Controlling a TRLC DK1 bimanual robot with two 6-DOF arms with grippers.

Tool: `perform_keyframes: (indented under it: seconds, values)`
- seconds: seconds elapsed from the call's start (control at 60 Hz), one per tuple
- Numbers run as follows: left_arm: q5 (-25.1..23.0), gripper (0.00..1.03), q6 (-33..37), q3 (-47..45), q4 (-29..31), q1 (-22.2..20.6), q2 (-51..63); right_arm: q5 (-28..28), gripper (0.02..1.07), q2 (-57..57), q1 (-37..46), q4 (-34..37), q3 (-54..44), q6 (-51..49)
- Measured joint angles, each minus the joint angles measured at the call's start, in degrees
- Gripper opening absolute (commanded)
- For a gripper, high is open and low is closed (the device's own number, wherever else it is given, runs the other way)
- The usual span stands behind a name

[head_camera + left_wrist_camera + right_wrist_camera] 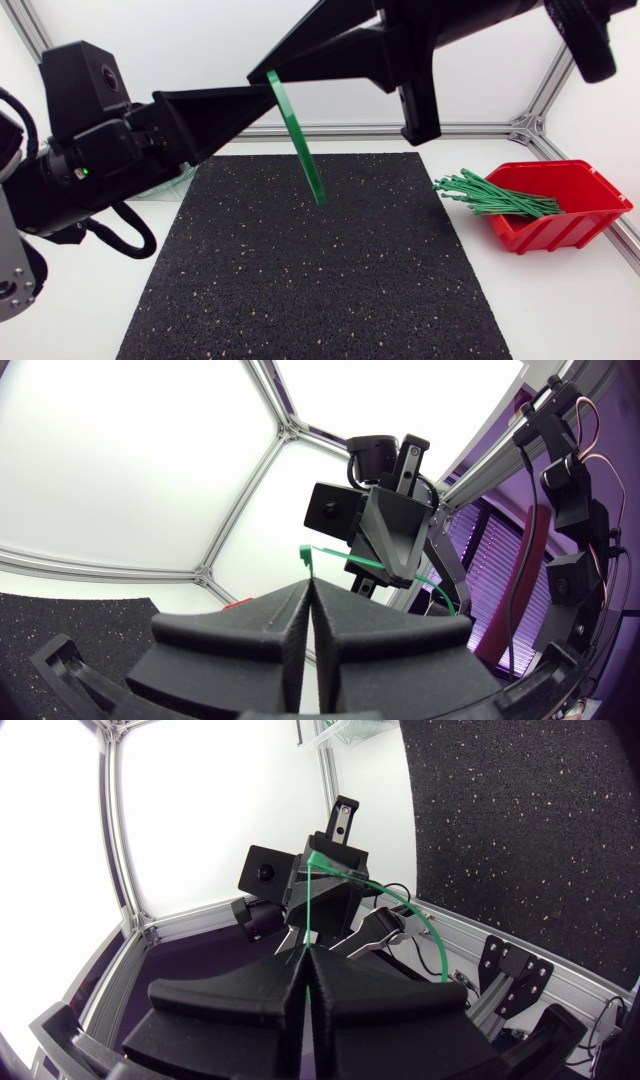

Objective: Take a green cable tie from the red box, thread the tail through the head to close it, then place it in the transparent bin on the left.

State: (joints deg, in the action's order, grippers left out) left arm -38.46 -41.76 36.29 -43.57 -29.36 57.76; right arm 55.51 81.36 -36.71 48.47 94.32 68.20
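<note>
Above the black mat (300,290) | left jaws and right jaws both pinch the green cable tie (298,140) | step: seemingly threading | next: probably align tail with head

Bright diffuse light, fisheye distortion

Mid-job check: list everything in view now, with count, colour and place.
table: one, white, under everything.
mat: one, black speckled, mid-table.
red box: one, red, right of the mat.
loose cable ties: uncounted bundle, green, in the red box, tips past its edge.
transparent bin: one, clear, left of the mat, mostly hidden.
held cable tie: one, green, looped in the air above the mat.
left gripper: one, black, shut on the held cable tie.
right gripper: one, black, shut on the held cable tie.
</note>
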Motion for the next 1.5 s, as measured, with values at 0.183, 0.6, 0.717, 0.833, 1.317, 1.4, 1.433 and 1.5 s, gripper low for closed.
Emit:
perform_keyframes:
  seconds: [0.183,0.6,0.717,0.833,1.317,1.4,1.433,1.5]
  values:
    - [0.0,0.03,0.0,0.0,0.0,0.1,0.0,0.0,0.08,0.0,0.0,-0.4,-0.6,0.6]
    - [0.0,0.03,0.0,0.0,0.0,0.5,0.0,0.0,0.08,0.0,0.0,-0.5,-0.6,0.8]
    - [0.0,0.03,0.0,0.0,0.0,1.0,0.0,0.0,0.08,0.0,0.0,-0.7,-0.7,0.8]
    - [0.0,0.03,0.0,0.0,0.0,1.0,0.0,0.0,0.08,0.0,0.0,-0.7,-0.8,0.8]
    - [0.0,0.03,0.0,0.0,0.0,0.1,0.2,-0.1,0.08,-0.4,-0.4,-0.8,-0.8,0.8]
    - [0.0,0.03,0.0,0.0,0.0,0.0,0.3,-0.1,0.08,-0.5,-0.4,-0.9,-0.8,0.8]
    - [0.0,0.03,0.0,0.0,0.0,0.0,0.3,-0.1,0.08,-0.5,-0.4,-1.0,-0.8,0.8]
    - [0.0,0.03,0.0,0.0,0.0,0.0,0.3,-0.1,0.08,-0.5,-0.4,-1.0,-0.8,0.8]
